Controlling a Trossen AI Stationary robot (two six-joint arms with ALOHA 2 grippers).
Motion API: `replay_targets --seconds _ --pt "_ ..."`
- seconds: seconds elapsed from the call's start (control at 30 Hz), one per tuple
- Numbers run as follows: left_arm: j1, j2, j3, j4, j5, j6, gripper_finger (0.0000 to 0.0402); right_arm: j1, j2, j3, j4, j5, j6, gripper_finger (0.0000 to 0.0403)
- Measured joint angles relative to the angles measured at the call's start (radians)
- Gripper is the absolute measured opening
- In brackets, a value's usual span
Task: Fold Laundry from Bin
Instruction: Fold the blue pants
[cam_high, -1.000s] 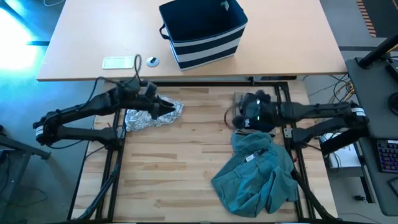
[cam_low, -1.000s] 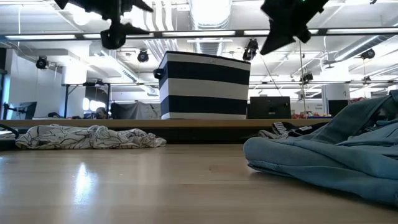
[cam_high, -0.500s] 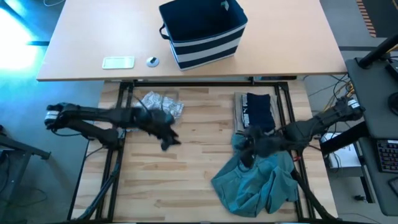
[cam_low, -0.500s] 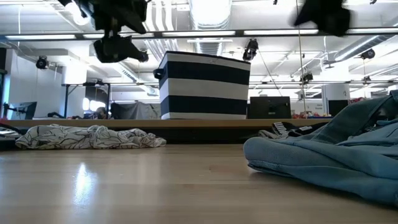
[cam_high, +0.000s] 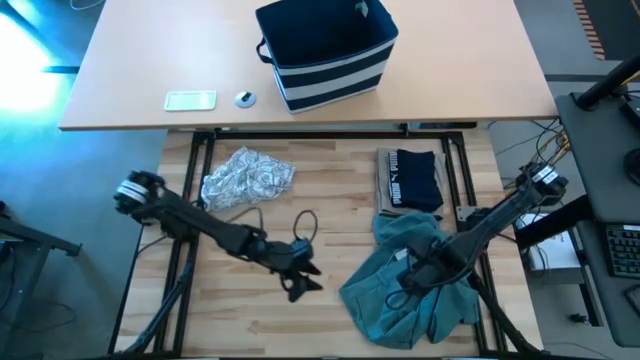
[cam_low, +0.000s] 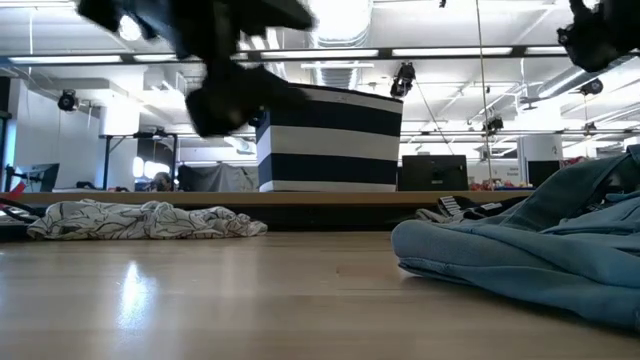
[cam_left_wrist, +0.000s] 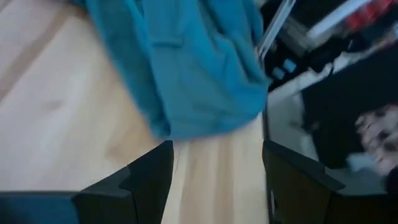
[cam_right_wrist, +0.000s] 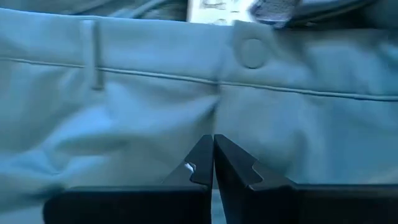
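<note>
Both arms (cam_high: 230, 238) nearer teal garment (cam_high: 410, 290), left end effector (cam_high: 303, 285) blurred.

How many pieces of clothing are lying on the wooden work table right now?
4 clearly: a grey-white patterned one at back left, a folded navy one at back right, a folded beige-grey one under it, and a teal one at front right. More may lie beneath.

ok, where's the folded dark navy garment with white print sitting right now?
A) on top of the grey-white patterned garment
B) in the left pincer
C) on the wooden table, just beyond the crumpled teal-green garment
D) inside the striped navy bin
C: the high view shows the folded dark navy garment with white print lying flat on the wooden table, beside the crumpled teal-green garment, with neither pincer on it.
</note>
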Motion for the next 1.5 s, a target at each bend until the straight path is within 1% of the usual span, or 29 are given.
replay_targets --seconds 0.07,0.1,0.17,0.27,0.37,0.4,0.5,0.73,0.87,0.97,1.03,1.1,1.17,1.27,1.3,1.4,1.5 --pt "0.004 0.08 0.004 0.125 -0.001 -0.039 0.023 0.0 0.014 0.028 0.002 -0.001 -0.004 0.0009" --pt "0.004 0.118 0.015 0.156 -0.001 -0.063 0.023 0.0 0.016 0.043 -0.001 0.003 -0.007 0.0009" --pt "0.003 0.195 0.06 0.165 -0.001 -0.111 0.023 0.0 0.014 0.074 -0.006 0.012 -0.02 0.0009" --pt "0.002 0.298 0.151 0.085 0.0 -0.208 0.023 0.0 0.004 0.128 -0.028 0.048 -0.059 0.0009" --pt "0.002 0.396 0.245 -0.043 0.002 -0.318 0.023 0.0 0.0 0.192 -0.097 0.093 -0.1 0.0009" --pt "0.003 0.424 0.273 -0.061 0.001 -0.347 0.023 0.001 0.0 0.213 -0.119 0.106 -0.122 0.0009" --pt "0.004 0.473 0.342 -0.053 0.018 -0.423 0.023 0.004 -0.001 0.263 -0.164 0.155 -0.182 0.0009" --pt "0.005 0.512 0.42 -0.116 0.013 -0.63 0.023 0.008 -0.001 0.32 -0.231 0.277 -0.349 0.0009" --pt "0.006 0.543 0.448 -0.111 0.014 -0.739 0.023 0.005 -0.002 0.329 -0.263 0.302 -0.432 0.0009" --pt "0.005 0.575 0.487 -0.108 0.027 -0.758 0.0226 -0.005 -0.01 0.338 -0.299 0.316 -0.456 0.0009" --pt "0.004 0.596 0.52 -0.11 0.029 -0.744 0.0208 -0.017 -0.03 0.342 -0.316 0.318 -0.462 0.0009" --pt "0.005 0.622 0.568 -0.135 0.035 -0.712 0.0173 -0.026 -0.061 0.347 -0.32 0.323 -0.488 0.0009" --pt "0.004 0.638 0.617 -0.156 0.045 -0.674 0.0122 -0.028 -0.095 0.352 -0.324 0.342 -0.505 0.0009" --pt "0.013 0.657 0.685 -0.219 0.074 -0.599 0.0031 -0.029 -0.155 0.352 -0.325 0.389 -0.511 0.0009" --pt "0.021 0.655 0.704 -0.254 0.081 -0.578 0.0017 -0.029 -0.173 0.352 -0.325 0.396 -0.511 0.0009" --pt "0.041 0.616 0.752 -0.442 0.081 -0.516 0.0017 -0.029 -0.217 0.352 -0.321 0.428 -0.509 0.0009" --pt "0.062 0.557 0.812 -0.712 0.068 -0.422 0.0007 -0.026 -0.238 0.351 -0.306 0.47 -0.519 0.0009"
